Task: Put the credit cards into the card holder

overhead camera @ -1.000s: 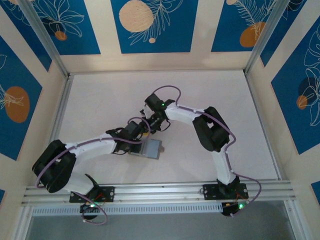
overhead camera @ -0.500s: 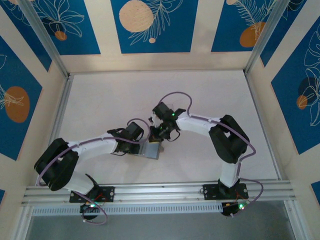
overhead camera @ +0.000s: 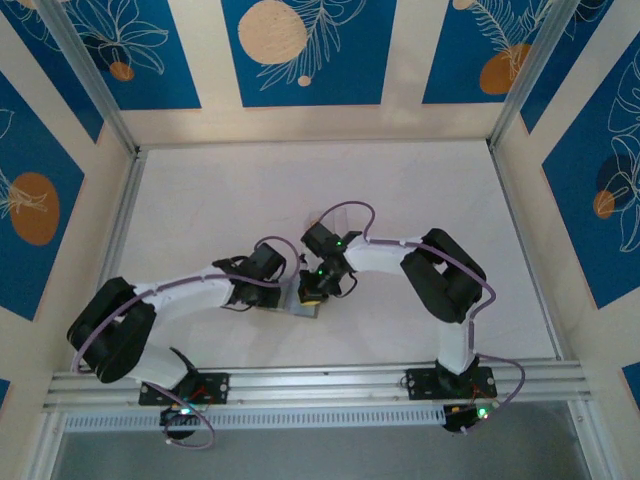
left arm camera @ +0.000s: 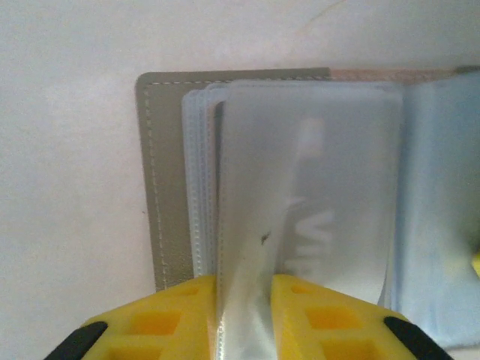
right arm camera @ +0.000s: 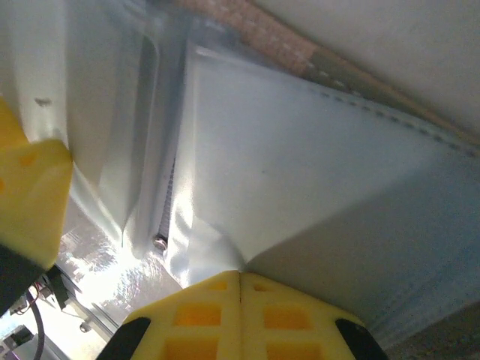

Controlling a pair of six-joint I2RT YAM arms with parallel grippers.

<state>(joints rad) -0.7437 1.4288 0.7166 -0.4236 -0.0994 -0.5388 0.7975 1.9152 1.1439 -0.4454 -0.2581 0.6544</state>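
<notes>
Swings the right gripper in from farther back and shuts its fingers together on a clear sleeve of the open card holder, near the table's middle, toward its near edge. Keeps the left gripper part open at a neighbouring sleeve. Likely spreads a pocket for a card.

White table, blue floral wall panels

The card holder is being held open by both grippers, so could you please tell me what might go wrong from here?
1. The left gripper is part open at one thin clear sleeve of the card holder; if either arm pulls, it could crease or tear at its stitching.
2. The right gripper is shut on a neighbouring sleeve, folded into a sharp crease; lifting might drag the whole holder across the table.
</notes>
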